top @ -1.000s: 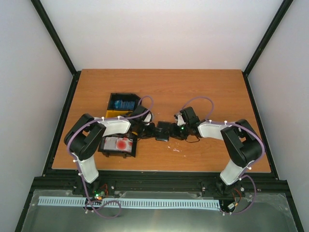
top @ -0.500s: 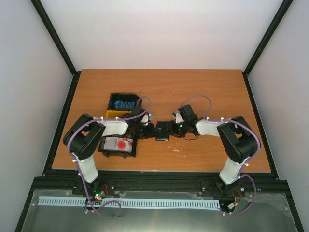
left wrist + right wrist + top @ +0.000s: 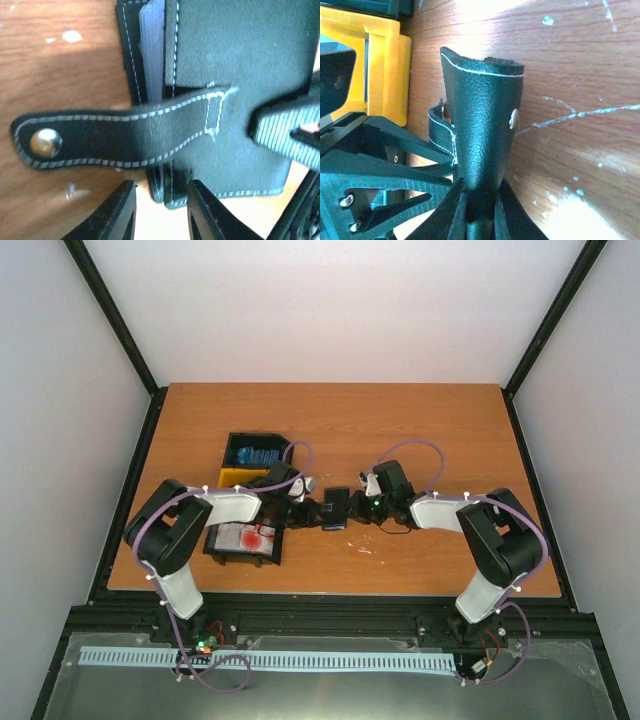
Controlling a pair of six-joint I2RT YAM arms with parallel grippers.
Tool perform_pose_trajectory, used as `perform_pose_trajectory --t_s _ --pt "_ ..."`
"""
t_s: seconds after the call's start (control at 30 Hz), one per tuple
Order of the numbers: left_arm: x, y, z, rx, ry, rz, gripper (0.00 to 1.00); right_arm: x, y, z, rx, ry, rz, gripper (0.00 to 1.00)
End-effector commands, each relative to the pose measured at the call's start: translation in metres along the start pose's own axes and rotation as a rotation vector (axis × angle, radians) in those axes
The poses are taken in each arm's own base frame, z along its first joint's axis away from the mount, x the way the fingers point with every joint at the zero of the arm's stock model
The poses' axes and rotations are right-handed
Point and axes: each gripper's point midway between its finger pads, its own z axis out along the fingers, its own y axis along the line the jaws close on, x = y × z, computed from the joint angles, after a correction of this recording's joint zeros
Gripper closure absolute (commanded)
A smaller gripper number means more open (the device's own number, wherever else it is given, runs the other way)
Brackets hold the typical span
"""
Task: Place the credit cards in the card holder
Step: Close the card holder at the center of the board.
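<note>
The black card holder (image 3: pixel 337 508) is held between both grippers at mid-table. In the right wrist view it (image 3: pixel 482 110) stands on edge, and my right gripper (image 3: pixel 480 212) is shut on its near end. In the left wrist view the card holder (image 3: pixel 235 65) shows its snap tab (image 3: pixel 100 137) hanging loose, with grey card edges (image 3: pixel 152 55) in the fold. My left gripper (image 3: pixel 162 212) is open, its fingers on either side of the holder's lower edge with gaps. Blue cards (image 3: pixel 255 455) and a white card with red blotches (image 3: pixel 247 538) lie in bins.
A black and yellow bin (image 3: pixel 240 475) stands left of centre, and shows in the right wrist view (image 3: pixel 385 75). A black bin (image 3: pixel 222 552) stands nearer the front. The right gripper's finger (image 3: pixel 285 135) shows in the left wrist view.
The card holder looks much the same from above as before. Both grippers have stayed close to it.
</note>
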Motion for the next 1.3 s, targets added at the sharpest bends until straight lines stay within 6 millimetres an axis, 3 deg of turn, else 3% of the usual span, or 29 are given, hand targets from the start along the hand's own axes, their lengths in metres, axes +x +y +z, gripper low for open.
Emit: perform_pose_trajectory --t_s 0.0,0.2,0.3,0.47,0.6,0.77,1.03,1.17,1.27 --pt "-0.007 -0.012 -0.029 0.006 -0.061 0.051 0.64 -0.004 0.003 -0.014 0.000 -0.041 -0.013 0.97" --pt "-0.035 -0.068 -0.091 0.153 -0.244 0.184 0.34 -0.025 0.032 -0.053 -0.104 -0.116 -0.097 0.97" --pt "-0.052 -0.096 -0.116 0.215 -0.300 0.236 0.28 -0.029 0.053 -0.070 -0.163 -0.136 -0.158 0.97" --pt "-0.077 -0.104 -0.126 0.245 -0.311 0.203 0.29 -0.031 0.093 -0.096 -0.291 -0.155 -0.232 0.97" --pt "-0.085 -0.112 -0.134 0.303 -0.311 0.224 0.31 -0.029 0.116 -0.111 -0.370 -0.159 -0.273 0.97" --pt "-0.077 -0.119 -0.137 0.346 -0.280 0.240 0.34 -0.034 0.134 -0.123 -0.420 -0.178 -0.288 0.97" --pt "-0.061 -0.156 -0.162 0.533 -0.270 0.363 0.34 -0.023 0.154 -0.130 -0.552 -0.107 -0.316 0.97" --pt "-0.066 -0.152 -0.169 0.548 -0.286 0.339 0.34 -0.010 0.160 -0.133 -0.616 -0.039 -0.355 0.97" --pt "-0.067 -0.145 -0.177 0.585 -0.276 0.296 0.43 -0.004 0.161 -0.133 -0.638 0.001 -0.366 0.97"
